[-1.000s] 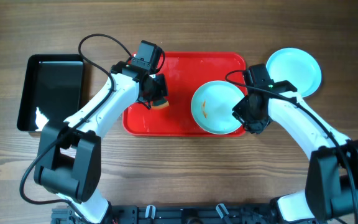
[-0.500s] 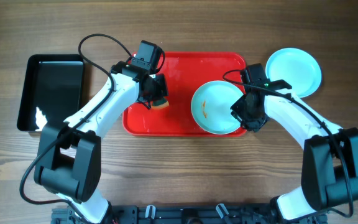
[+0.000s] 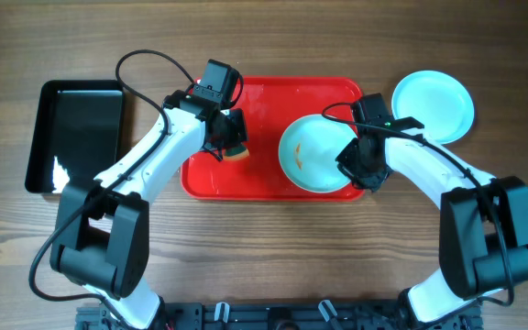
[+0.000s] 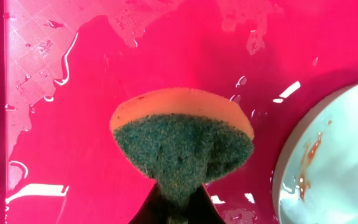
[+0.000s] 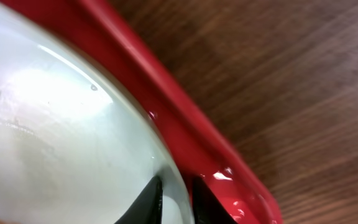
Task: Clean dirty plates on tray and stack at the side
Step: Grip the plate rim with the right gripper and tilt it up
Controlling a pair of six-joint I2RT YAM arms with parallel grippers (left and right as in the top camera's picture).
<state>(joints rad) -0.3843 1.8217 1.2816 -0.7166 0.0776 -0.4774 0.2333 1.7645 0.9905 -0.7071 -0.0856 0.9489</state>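
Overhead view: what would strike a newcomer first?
The wet red tray at centre, with an orange-smeared plate at its right end, its rim pinched by the fingers of the right gripper. The left gripper holds a green scouring sponge over the tray; a clean plate sits on the table to the right.

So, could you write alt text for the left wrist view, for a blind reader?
A sponge, green scouring side facing the camera, orange foam behind, is pinched between the left fingers, with the wet red tray behind it. A pale plate with orange-brown smears shows at lower right.
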